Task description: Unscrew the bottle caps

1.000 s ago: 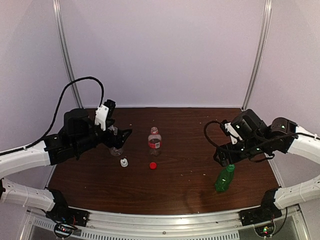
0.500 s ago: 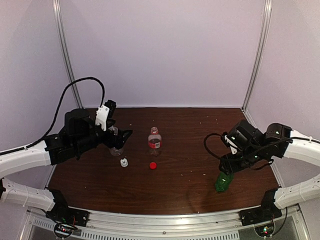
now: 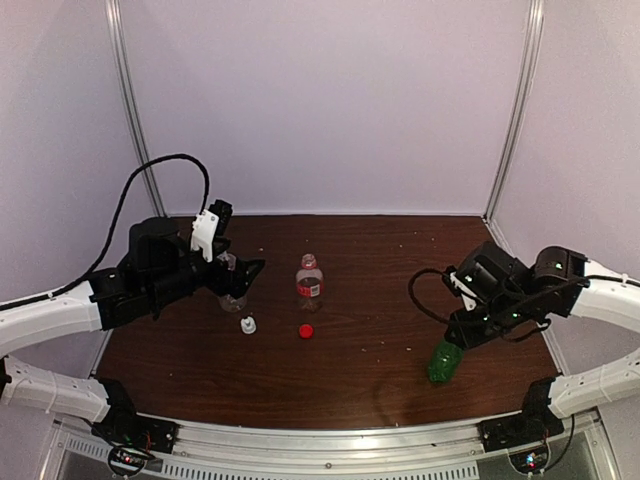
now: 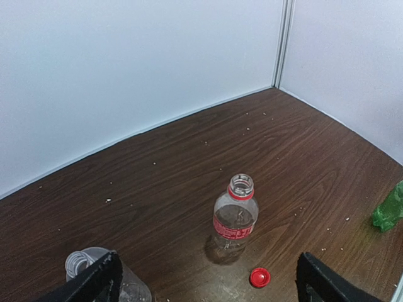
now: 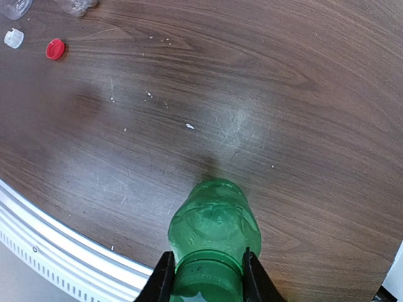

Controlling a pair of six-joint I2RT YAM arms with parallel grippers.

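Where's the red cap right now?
In the top view the red cap lies on the table near centre, on the near side of the open red-labelled bottle, with the white cap to its left.

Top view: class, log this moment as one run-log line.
left pincer open | right pincer clamps green bottle neck | red cap, white cap lie on table

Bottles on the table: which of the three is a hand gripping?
The green bottle, its neck clamped by the right hand. The red-labelled bottle and the clear bottle stand uncapped, with no hand closed on them.
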